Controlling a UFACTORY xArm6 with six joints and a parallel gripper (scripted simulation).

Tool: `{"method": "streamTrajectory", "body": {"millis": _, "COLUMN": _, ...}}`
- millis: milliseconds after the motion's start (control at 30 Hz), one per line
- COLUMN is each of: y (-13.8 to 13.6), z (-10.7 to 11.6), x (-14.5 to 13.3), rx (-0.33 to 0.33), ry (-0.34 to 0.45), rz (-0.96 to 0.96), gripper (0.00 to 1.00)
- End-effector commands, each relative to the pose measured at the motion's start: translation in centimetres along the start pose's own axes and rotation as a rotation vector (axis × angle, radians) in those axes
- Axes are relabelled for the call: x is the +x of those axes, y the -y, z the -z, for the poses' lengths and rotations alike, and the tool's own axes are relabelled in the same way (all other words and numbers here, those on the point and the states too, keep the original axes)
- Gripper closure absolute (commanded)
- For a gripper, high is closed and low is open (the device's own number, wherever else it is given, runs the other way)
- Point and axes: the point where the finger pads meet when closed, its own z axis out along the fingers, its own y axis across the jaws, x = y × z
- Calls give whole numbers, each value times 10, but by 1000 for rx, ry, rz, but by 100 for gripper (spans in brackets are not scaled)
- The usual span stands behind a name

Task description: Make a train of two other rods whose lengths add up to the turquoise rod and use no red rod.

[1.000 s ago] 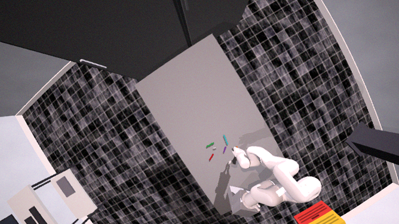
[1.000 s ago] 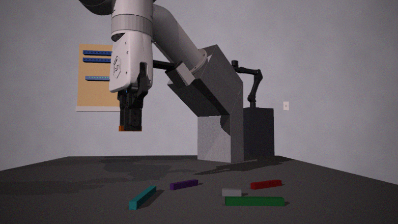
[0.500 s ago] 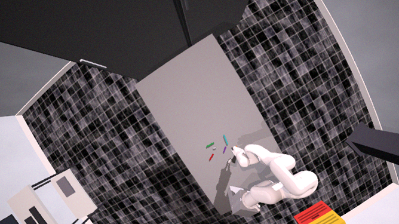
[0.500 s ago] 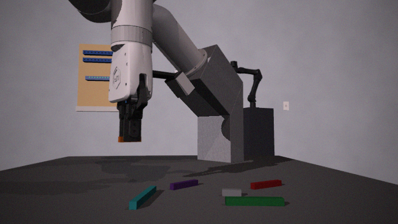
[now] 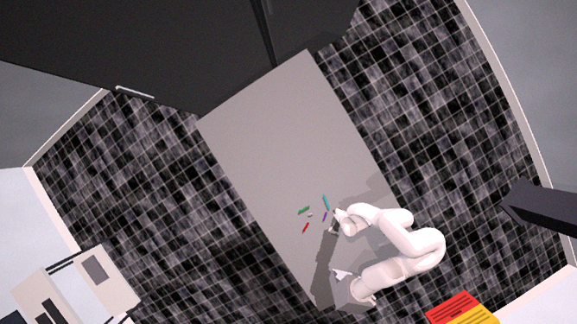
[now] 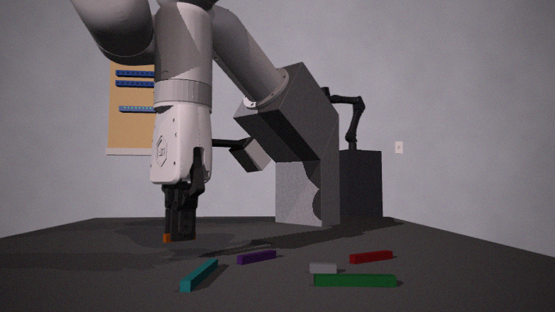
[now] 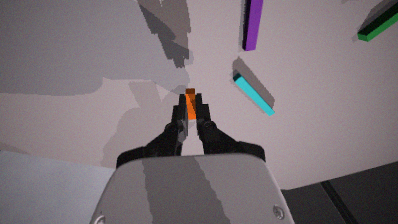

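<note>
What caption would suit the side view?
Gripper lowers an orange rod to the table, behind turquoise and purple rods.

Arm is bent over, wrist pointed straight down. Gripper [image 6: 179, 235] is held vertical, tips low near table. Fingers are closed narrow on orange rod [image 7: 190, 106], clamped betw. pads.

Top view high overhead, exterior low at table level, wrist looking down, all sharing the rods

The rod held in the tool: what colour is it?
Orange rod, clearest in the wrist view.
</note>
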Motion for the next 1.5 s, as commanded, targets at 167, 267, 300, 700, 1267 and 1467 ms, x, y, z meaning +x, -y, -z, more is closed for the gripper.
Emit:
{"method": "streamTrajectory", "body": {"millis": 167, "y": -1, "z": -13, "x": 0, "rx": -3, "ry": 2, "rz": 0, "gripper": 96}}
{"method": "streamTrajectory", "body": {"millis": 267, "y": -1, "z": -13, "x": 0, "rx": -3, "ry": 2, "rz": 0, "gripper": 96}}
{"method": "streamTrajectory", "body": {"millis": 300, "y": -1, "z": -13, "x": 0, "rx": -3, "ry": 2, "rz": 0, "gripper": 96}}
{"method": "streamTrajectory", "body": {"millis": 700, "y": -1, "z": -13, "x": 0, "rx": -3, "ry": 2, "rz": 0, "gripper": 96}}
{"method": "streamTrajectory", "body": {"millis": 1267, "y": -1, "z": -13, "x": 0, "rx": -3, "ry": 2, "rz": 0, "gripper": 96}}
{"method": "streamTrajectory", "body": {"millis": 1467, "y": -1, "z": -13, "x": 0, "rx": -3, "ry": 2, "rz": 0, "gripper": 96}}
